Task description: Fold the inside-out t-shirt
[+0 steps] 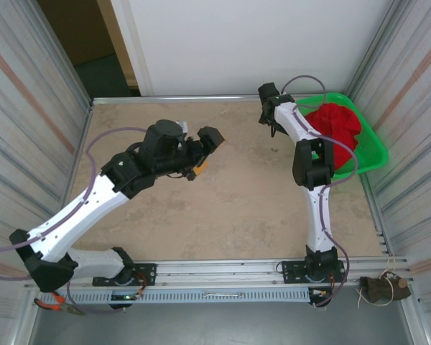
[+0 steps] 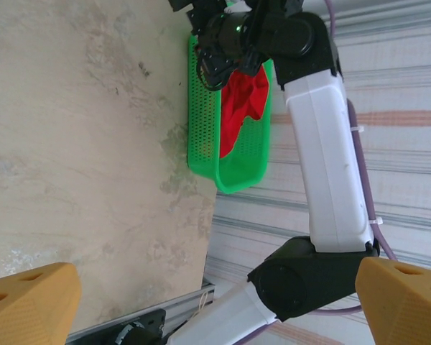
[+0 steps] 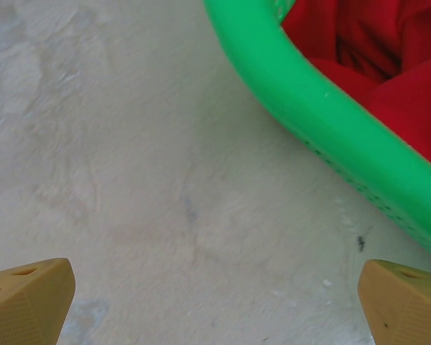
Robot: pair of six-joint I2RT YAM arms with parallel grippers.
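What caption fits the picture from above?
Ready to start: left gripper and right gripper hang open above the table, red t-shirt bunched in the green basket at the far right.

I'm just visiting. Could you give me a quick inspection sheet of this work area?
Surface: beige mottled table.
Job's things: red t-shirt bunched in green mesh basket, far right corner.
Clutter: small brown bundle by the front rail.
Grippers: left gripper and right gripper, jaws open, holding nothing.
Cables: purple cables loop above the table.
Surroundings: corrugated walls at the sides, white panel behind.
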